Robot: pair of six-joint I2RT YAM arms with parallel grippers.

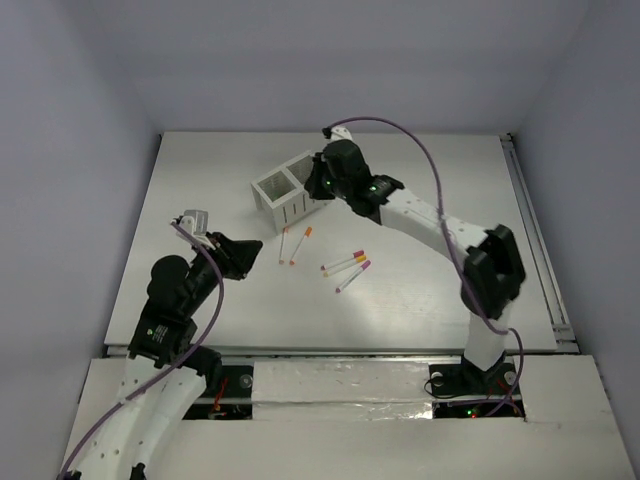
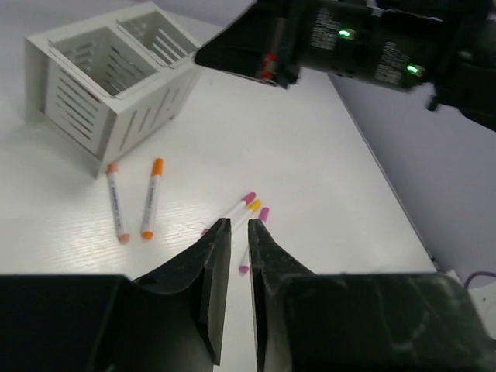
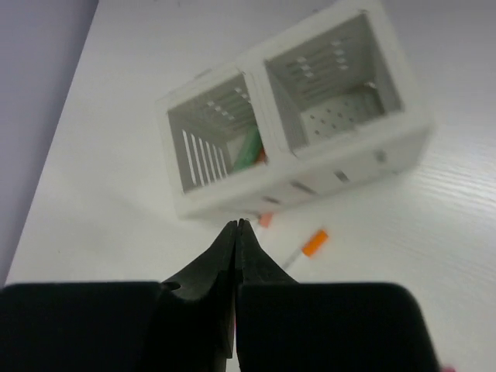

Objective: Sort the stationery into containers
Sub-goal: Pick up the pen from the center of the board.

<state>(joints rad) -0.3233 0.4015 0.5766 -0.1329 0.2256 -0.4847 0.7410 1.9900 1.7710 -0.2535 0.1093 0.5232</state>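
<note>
The white slotted organiser [image 1: 284, 192] stands at mid-table with two square compartments. Something green [image 3: 249, 147] lies in one compartment; the other looks bare. Two orange-capped pens [image 1: 293, 245] lie just in front of the organiser. A little to the right lie three more pens [image 1: 347, 266] with magenta and yellow caps. My left gripper [image 2: 240, 226] hovers high on the near-left side of the pens. Its jaws stand a narrow gap apart with nothing between them. My right gripper [image 3: 238, 223] hangs above the organiser's near side, shut and empty.
A metal rail [image 1: 535, 240] runs along the table's right edge. The right arm [image 1: 430, 215] stretches diagonally over the right half of the table. Grey walls enclose the back and sides.
</note>
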